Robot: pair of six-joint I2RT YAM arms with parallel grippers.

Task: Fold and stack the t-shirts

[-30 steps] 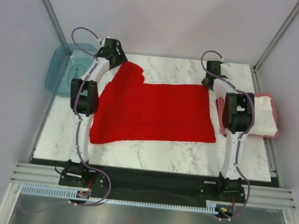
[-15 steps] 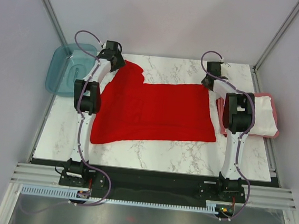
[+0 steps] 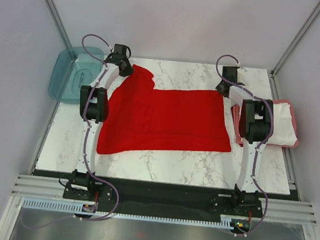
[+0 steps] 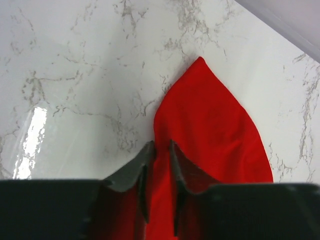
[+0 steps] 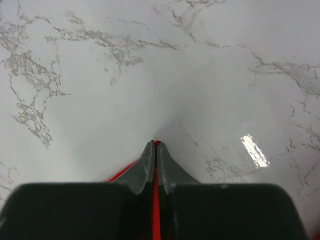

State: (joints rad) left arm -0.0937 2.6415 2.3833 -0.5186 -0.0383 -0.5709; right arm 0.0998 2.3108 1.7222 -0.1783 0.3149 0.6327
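Observation:
The bright red t-shirt (image 3: 166, 118) lies spread flat across the marble table (image 3: 190, 162). My left gripper (image 3: 123, 69) is at the shirt's far left sleeve. In the left wrist view its jaws (image 4: 160, 150) stand narrowly apart with the red sleeve (image 4: 210, 120) between them, not yet pinched. My right gripper (image 3: 224, 87) is at the shirt's far right corner. In the right wrist view it (image 5: 156, 145) is shut on a thin edge of red cloth (image 5: 156, 200). A folded white t-shirt (image 3: 281, 123) lies on a dull pinkish-red one (image 3: 237, 126) at the right edge.
A translucent teal tub (image 3: 74, 73) sits on the table's far left corner. Grey walls close in the back and both sides. The right arm's upper link (image 3: 255, 119) hangs over the folded stack's left edge.
The left gripper's jaws have closed in from wide open around the sleeve, and the left arm has shifted slightly. The right arm and the shirt have not moved.

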